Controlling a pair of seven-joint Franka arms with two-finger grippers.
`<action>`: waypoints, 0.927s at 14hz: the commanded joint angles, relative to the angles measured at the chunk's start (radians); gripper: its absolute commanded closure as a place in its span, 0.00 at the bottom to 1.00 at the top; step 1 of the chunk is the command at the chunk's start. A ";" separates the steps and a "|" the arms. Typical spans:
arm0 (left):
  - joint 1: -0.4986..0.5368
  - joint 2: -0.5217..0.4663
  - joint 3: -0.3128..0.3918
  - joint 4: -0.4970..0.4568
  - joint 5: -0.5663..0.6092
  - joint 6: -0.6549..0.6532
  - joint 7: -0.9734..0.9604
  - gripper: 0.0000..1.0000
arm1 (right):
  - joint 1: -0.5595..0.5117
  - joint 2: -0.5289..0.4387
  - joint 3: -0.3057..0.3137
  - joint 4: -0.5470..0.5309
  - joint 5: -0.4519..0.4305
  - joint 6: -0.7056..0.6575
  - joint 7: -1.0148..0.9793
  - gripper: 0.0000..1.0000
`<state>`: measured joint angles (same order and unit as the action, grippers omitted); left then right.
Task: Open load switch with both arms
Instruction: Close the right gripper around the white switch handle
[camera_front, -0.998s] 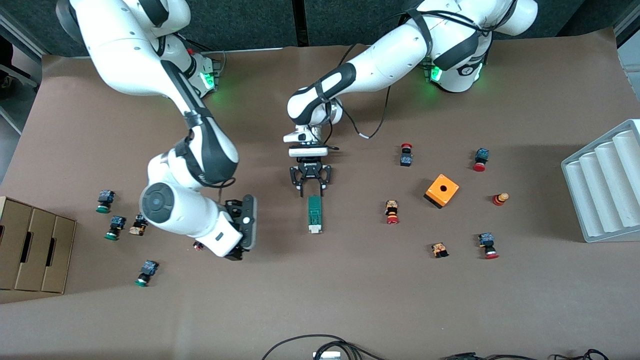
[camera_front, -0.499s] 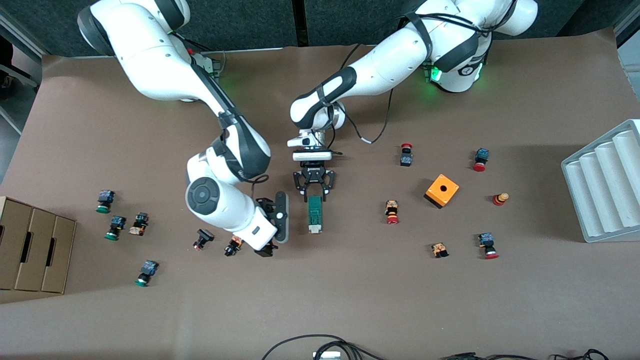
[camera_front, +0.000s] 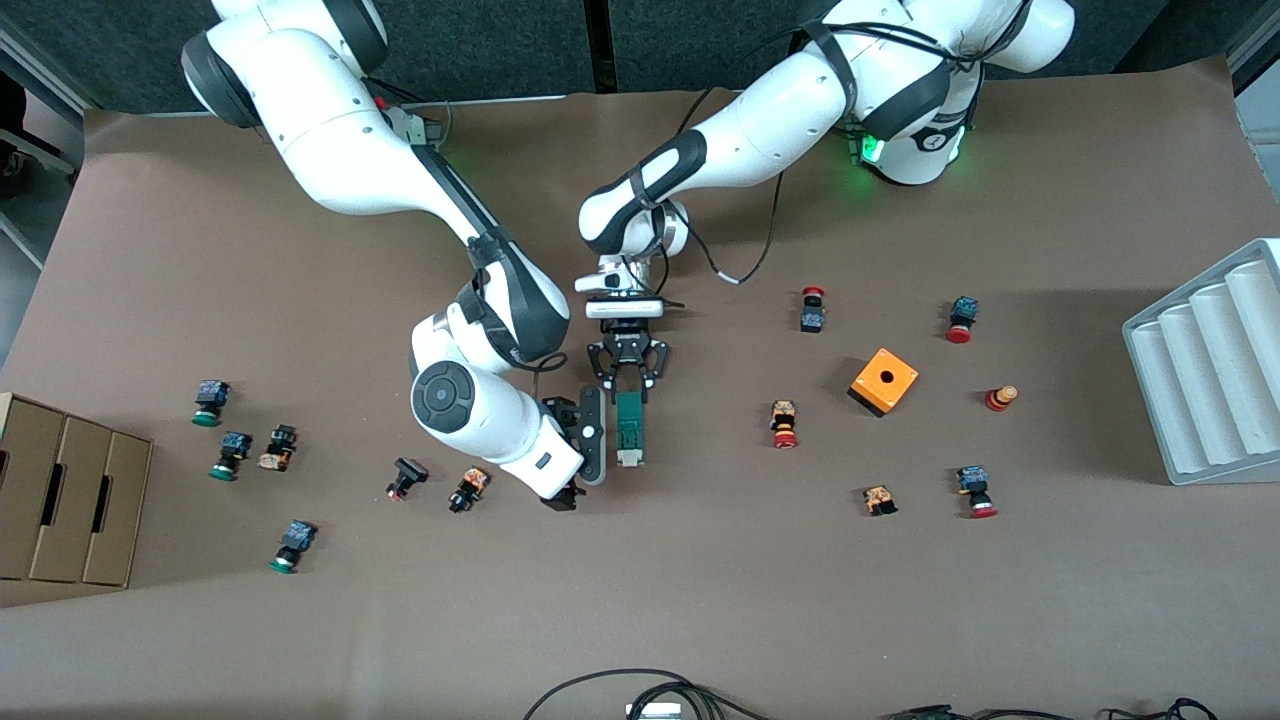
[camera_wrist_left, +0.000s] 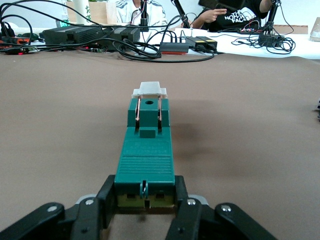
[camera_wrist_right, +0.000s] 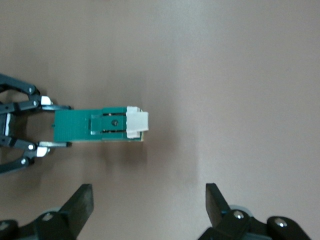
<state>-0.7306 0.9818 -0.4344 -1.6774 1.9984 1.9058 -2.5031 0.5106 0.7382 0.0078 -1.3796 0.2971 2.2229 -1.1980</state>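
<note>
The narrow dark-green rectangular load switch with a white end piece (camera_front: 629, 428) is found lying flat on the brown paper-covered tabletop (camera_front: 700, 600), near its middle, with the white end turned toward the front camera and the green end toward the arms' bases.

The left claw (camera_front: 626, 385) is seen down at the tabletop, closed on the green end of the load switch. In the left wrist view the two black fingers (camera_wrist_left: 102, 200) are pressed against both sides of that end of the load switch (camera_wrist_left: 146, 160), which is gripped between them; the white end piece is pointed away from this claw.

The right claw (camera_wrist_right: 150, 200) is held over the tabletop just beside the load switch, toward the right arm's end. Its jaws are spread wide and nothing is held or touched by them. In the right wrist view the load switch (camera_wrist_right: 100, 125) is seen apart from the two black fingers (camera_wrist_right: 82, 202), with the left claw (camera_wrist_right: 52, 131) clamped on the green end.

An orange cube with a round hole (camera_front: 884, 381) is noted well apart, toward the left arm's end of the tabletop.
</note>
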 joint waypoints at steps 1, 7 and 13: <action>-0.026 0.021 0.022 0.019 0.014 0.006 -0.017 0.56 | 0.075 0.036 -0.073 0.039 0.039 0.029 0.003 0.00; -0.026 0.021 0.023 0.018 0.014 0.006 -0.019 0.62 | 0.184 0.067 -0.170 0.039 0.054 0.073 0.049 0.01; -0.026 0.021 0.023 0.018 0.016 0.006 -0.019 0.62 | 0.262 0.104 -0.230 0.039 0.053 0.121 0.089 0.01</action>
<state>-0.7388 0.9818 -0.4261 -1.6772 1.9992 1.9042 -2.5031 0.7347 0.8031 -0.1840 -1.3766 0.3153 2.3156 -1.1196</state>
